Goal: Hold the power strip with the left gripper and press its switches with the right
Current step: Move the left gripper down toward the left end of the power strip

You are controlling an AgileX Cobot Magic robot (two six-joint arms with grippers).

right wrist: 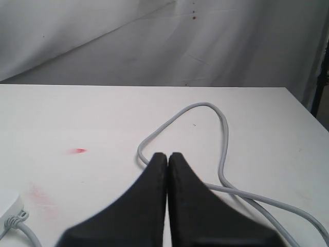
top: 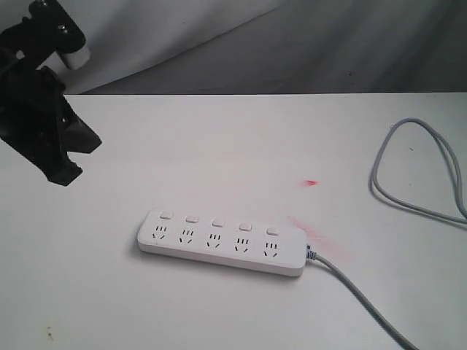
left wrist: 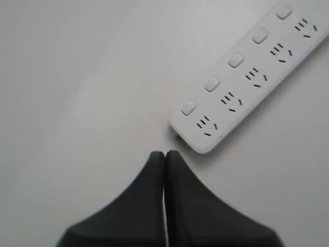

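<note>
Left gripper (left wrist: 164,153): fingers pressed together, nothing between them, over a bare white table (left wrist: 77,103). Taking the fingers' pointing direction as twelve o'clock, the rounded end of the strip (left wrist: 244,88) lies near the tips at one o'clock, not touching. The body runs off toward two o'clock. Five switches (left wrist: 236,59) stand in a row, each at ten o'clock from its socket (left wrist: 253,76). The strip's far end is out of frame.

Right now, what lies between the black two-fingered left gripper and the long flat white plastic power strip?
Nothing: only bare white table separates the shut left gripper from the power strip, as the left wrist view shows.
</note>
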